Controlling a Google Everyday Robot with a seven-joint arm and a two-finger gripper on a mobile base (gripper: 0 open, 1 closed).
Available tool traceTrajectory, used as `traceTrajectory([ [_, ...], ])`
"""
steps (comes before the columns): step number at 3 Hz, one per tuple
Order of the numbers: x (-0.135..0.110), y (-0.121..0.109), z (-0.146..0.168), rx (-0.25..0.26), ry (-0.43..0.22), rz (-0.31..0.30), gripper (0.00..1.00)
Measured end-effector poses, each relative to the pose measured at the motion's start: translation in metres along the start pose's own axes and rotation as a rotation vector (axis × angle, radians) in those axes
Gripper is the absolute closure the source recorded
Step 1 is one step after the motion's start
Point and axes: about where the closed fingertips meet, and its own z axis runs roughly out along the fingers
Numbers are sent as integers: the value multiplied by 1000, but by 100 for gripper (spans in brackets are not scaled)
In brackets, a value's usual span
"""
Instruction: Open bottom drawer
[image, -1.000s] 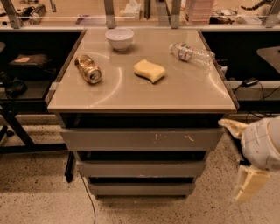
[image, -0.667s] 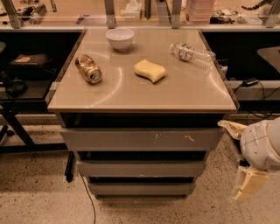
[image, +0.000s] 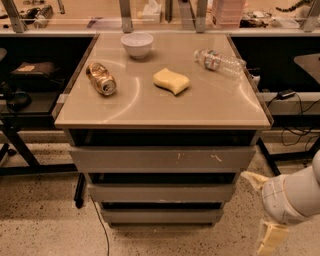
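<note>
Gripper (image: 256, 211) is sitting lower than a second ago, now hanging at the lower right beside the cabinet, level with the middle drawer (image: 161, 193) and the bottom drawer (image: 161, 216); its two cream fingers (image: 254, 179) are standing spread apart, released, gripping nothing and touching no front; the bottom drawer is lying shut at the foot of the stack, unmoved; the top drawer (image: 162, 159) is showing white scratches; three fronts in all, their interiors hidden; the tabletop (image: 165, 111) is carrying one white bowl (image: 137, 44), one can (image: 101, 79) lying on its side, one yellow sponge (image: 171, 81) and one plastic bottle (image: 220, 60) lying flat.
</note>
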Motion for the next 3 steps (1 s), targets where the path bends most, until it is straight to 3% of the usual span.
traceTrajectory([
  [2, 79, 35, 136, -85, -19, 56, 0],
  [3, 79, 35, 135, -85, -18, 56, 0],
])
